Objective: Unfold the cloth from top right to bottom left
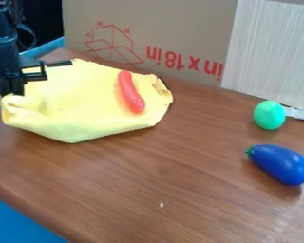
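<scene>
Yellow cloth point(78, 107) lies rumpled over the far left of the desk point(180, 185), mostly spread out but with raised, curled edges. The gripper point(13, 90) hangs down at its left edge, touching it where the fabric bunches up into a small roll. From where I stand, I can't tell whether it's clenched on that roll or merely pressed against it — the contact is clear, the hold isn't.

I'd judge the unfolding to be well along, with the work now at the left edge, the side the task wants the fabric drawn towards. If the gripper has hold of the cloth, the next move calls for a low, gentle pull to the near left, then letting go once that roll lies flat.

A red curved toy point(131, 91) rests on the right half of the cloth, close to another curled edge. A sharp tug could drag or roll it, or slide the whole cloth along instead of opening it — so slow seems wise. The green egg-shaped toy point(269, 115) and the blue toy eggplant point(280, 164) sit well apart on the right, out of the way. A cardboard box point(174, 28) stands behind the cloth.
</scene>
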Controlling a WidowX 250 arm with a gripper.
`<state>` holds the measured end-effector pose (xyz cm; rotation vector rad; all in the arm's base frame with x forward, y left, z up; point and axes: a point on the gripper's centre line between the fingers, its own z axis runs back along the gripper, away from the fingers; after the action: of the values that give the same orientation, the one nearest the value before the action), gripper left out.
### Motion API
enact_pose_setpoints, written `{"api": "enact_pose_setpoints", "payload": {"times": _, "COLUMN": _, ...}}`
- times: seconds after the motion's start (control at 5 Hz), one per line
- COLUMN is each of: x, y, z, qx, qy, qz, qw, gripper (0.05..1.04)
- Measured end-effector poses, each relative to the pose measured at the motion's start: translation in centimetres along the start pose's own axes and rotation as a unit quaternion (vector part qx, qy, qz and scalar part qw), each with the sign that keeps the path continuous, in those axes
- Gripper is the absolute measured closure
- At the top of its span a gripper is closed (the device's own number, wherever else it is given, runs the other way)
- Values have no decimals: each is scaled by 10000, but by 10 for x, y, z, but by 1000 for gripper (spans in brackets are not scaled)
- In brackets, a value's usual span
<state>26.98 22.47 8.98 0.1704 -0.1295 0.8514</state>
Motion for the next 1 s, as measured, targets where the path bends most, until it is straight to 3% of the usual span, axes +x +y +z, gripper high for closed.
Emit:
{"api": "enact_pose_setpoints", "payload": {"times": 0.4, "x": 11, "y": 17, "z": -1, "qx": 531, "qy": -157, "qz": -609, "qw": 9966, "gripper": 1000}}
{"api": "enact_pose_setpoints", "payload": {"times": 0.8, "x": 11, "y": 32, "z": 7, "qx": 881, "qy": -317, "qz": -826, "qw": 9922, "gripper": 969}}
{"api": "enact_pose_setpoints", "payload": {"times": 1.0, "x": 12, "y": 42, "z": 9, "qx": 1021, "qy": -312, "qz": -839, "qw": 9907, "gripper": 788}}
